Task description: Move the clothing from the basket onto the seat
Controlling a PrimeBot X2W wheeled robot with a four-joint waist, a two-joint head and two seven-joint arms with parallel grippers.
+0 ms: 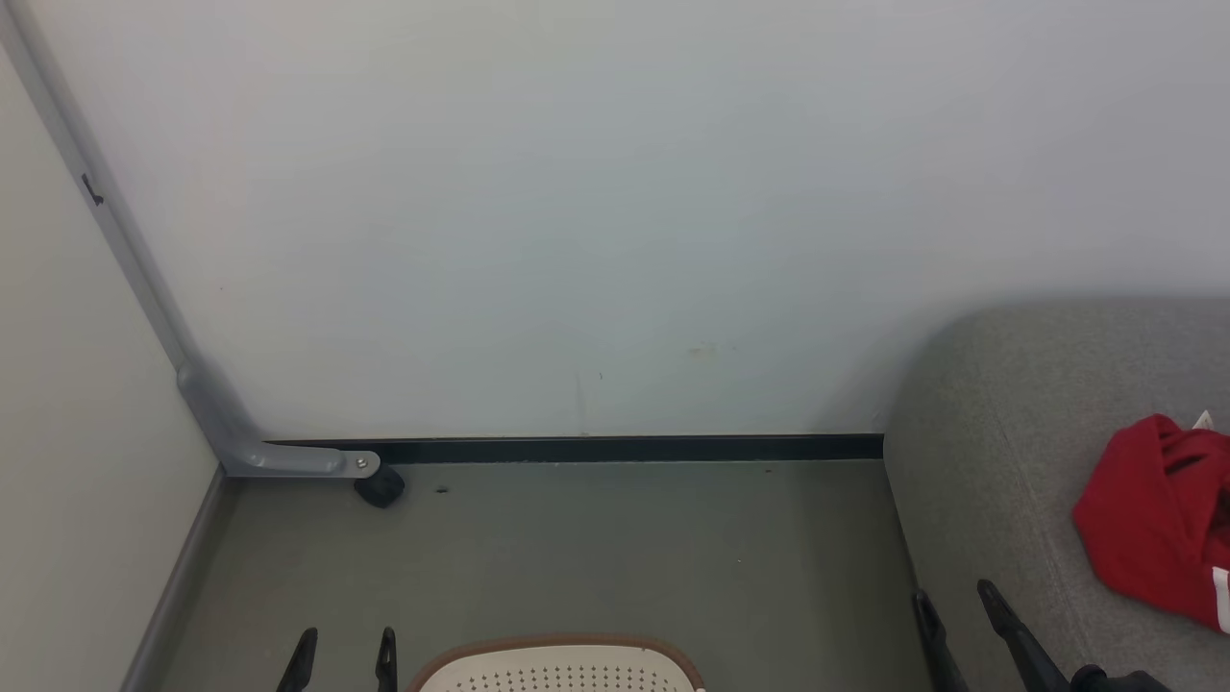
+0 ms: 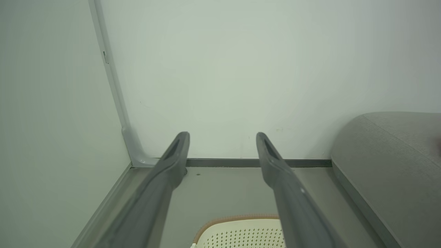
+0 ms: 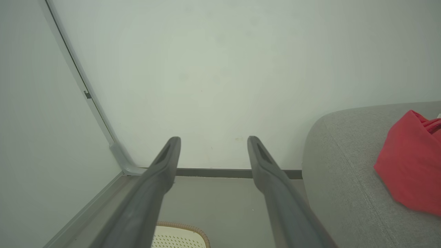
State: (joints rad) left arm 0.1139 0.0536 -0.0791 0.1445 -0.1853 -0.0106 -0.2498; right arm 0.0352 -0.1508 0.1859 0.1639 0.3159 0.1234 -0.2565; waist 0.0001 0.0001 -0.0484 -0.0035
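Note:
A piece of red clothing (image 1: 1158, 524) with a bit of white trim lies bunched on the grey seat (image 1: 999, 452) at the right; it also appears as red clothing (image 3: 410, 162) on the seat (image 3: 341, 179) in the right wrist view. The far end of the cream basket (image 1: 562, 665) with its brown rim peeks in at the bottom centre; its inside is out of view. My left gripper (image 1: 346, 647) stands open just left of the basket, nothing between its fingers. My right gripper (image 1: 953, 594) is open at the seat's front-left edge, short of the clothing. The basket (image 2: 241, 232) also lies below the left fingers.
A white wall with a dark skirting strip (image 1: 615, 449) closes the back. A grey bracket (image 1: 240, 423) and a small black caster (image 1: 381, 488) sit in the left corner, beside a side panel. Grey floor (image 1: 625, 548) lies between basket, wall and seat.

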